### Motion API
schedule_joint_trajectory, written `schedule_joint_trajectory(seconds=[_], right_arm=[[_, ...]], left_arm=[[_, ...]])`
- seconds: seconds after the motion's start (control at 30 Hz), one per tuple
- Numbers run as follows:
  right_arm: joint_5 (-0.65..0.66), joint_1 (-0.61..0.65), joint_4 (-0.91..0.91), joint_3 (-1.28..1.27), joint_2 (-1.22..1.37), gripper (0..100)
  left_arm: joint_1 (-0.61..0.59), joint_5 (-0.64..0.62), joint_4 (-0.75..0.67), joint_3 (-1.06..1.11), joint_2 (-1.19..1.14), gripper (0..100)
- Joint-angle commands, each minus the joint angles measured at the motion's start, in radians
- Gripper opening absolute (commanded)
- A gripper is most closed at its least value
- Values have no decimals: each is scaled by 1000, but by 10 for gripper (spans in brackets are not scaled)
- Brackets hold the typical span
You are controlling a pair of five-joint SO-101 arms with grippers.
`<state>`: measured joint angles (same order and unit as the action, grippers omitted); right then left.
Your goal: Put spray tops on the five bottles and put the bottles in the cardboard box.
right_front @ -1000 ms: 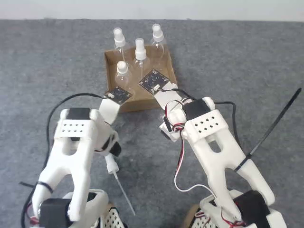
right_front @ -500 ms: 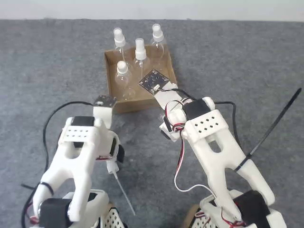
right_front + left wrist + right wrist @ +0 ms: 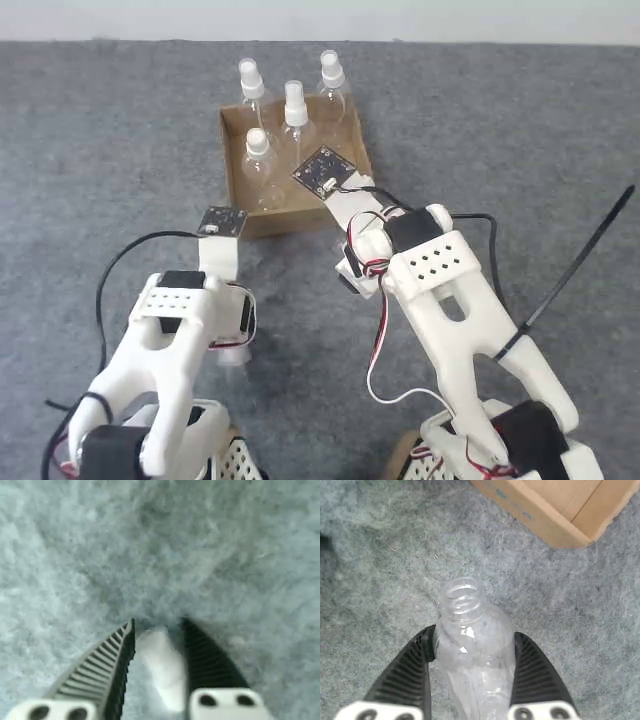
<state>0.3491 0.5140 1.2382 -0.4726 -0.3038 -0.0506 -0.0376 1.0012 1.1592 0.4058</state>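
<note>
The grey carpet (image 3: pixel 520 130) covers the whole work surface. The cardboard box (image 3: pixel 290 222) sits on it ahead of both arms. The right arm (image 3: pixel 450 300) extends to the box's near wall. The left arm (image 3: pixel 165 345) is folded low, well short of the box.

The high view gives the box contents: four capped bottles (image 3: pixel 294 110) stand upright inside, each fitted with a spray top.

The right wrist view gives the detail under the right arm. The right gripper (image 3: pixel 472 636) is partly open, and both fingers press the sides of the open-necked bottle (image 3: pixel 470 650). The bottle's bare mouth faces the camera. It is over the carpet, just beside the outer corner of the box. Whether its base rests on the carpet cannot be determined.

The left wrist view gives the detail under the left arm. The left gripper (image 3: pixel 157 626) is partly open and closing, with the white spray top (image 3: pixel 162 672) not yet clamped between its ribbed fingers, close above the carpet.
</note>
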Motion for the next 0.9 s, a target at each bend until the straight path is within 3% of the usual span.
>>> schedule_joint_trajectory(seconds=[0.0,0.23,0.87], right_arm=[[12,-13,-16,11,-64,7],[12,-13,-15,11,-65,7],[12,-13,-8,12,-67,7]], left_arm=[[12,-3,-37,-4,25,11],[46,-8,-11,-44,26,11],[38,-2,399,-576,26,11]])
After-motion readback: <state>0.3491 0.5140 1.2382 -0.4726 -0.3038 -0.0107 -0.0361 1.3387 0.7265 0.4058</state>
